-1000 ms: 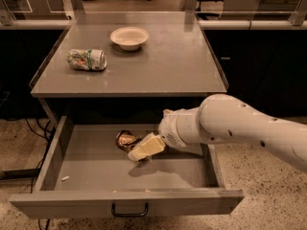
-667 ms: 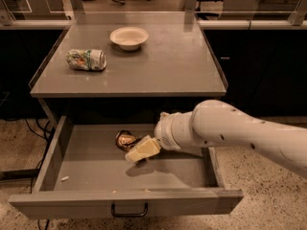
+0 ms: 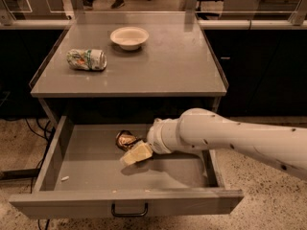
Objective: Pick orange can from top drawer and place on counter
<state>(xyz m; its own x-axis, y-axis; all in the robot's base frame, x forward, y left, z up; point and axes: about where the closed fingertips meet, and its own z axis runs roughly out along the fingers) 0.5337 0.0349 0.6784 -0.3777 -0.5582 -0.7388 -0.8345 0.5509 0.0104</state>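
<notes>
The top drawer (image 3: 86, 157) is pulled out below the counter (image 3: 158, 71). The orange can (image 3: 125, 139), small, dented and copper-coloured, lies on the drawer floor near the middle. My gripper (image 3: 129, 152) reaches down into the drawer from the right on a white arm (image 3: 225, 138). Its cream tip is still above the can, coming down, and does not touch it yet. The can rests on the drawer floor.
A green-and-white patterned can (image 3: 87, 60) lies on its side at the counter's left. A white bowl (image 3: 129, 36) stands at the counter's back middle. The drawer's dark pull handle (image 3: 129, 210) faces front. Small crumbs lie on the drawer floor.
My arm has shifted a little to the left inside the drawer, with the gripper staying by the orange can. The can has not moved.
</notes>
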